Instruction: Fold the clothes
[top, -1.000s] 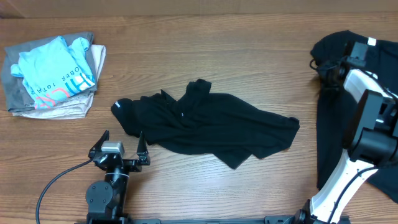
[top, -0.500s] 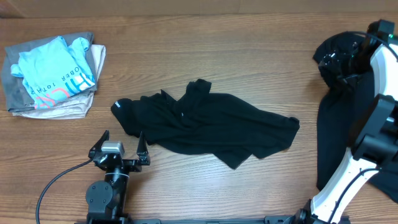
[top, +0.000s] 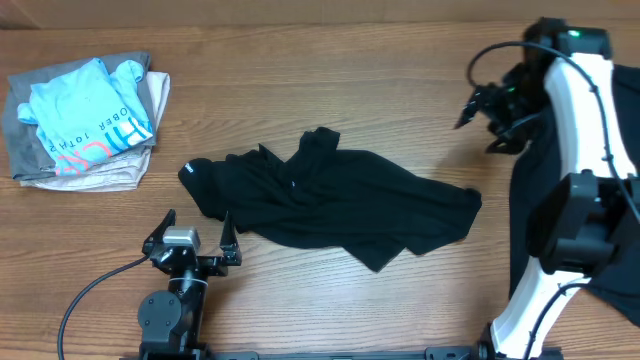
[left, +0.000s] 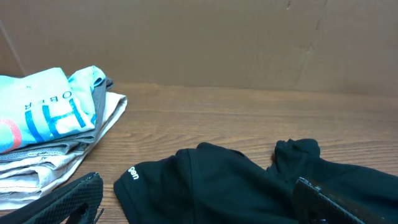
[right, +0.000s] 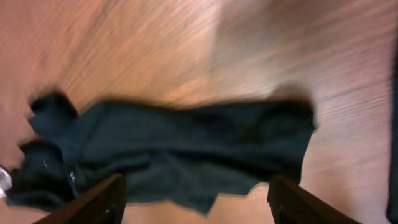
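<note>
A crumpled black T-shirt (top: 330, 200) lies across the middle of the table, with small white marks on it. More black clothes (top: 520, 230) lie at the right edge, partly under the right arm. My right gripper (top: 490, 110) hangs open above bare wood, right of and beyond the middle shirt, holding nothing. Its blurred wrist view looks down on that shirt (right: 174, 149) between the spread fingers (right: 93, 202). My left gripper (top: 195, 238) rests open at the table's front, just short of the shirt's left sleeve (left: 249, 186).
A folded stack of clothes (top: 85, 120), light blue on top of grey and beige, sits at the back left and shows in the left wrist view (left: 43, 124). A brown wall (left: 199, 43) stands behind the table. A black cable (top: 90, 295) runs from the left arm's wrist.
My right gripper opened at the black pile at the far right, then swung left over the bare wood. The left arm and the middle shirt stayed still.
</note>
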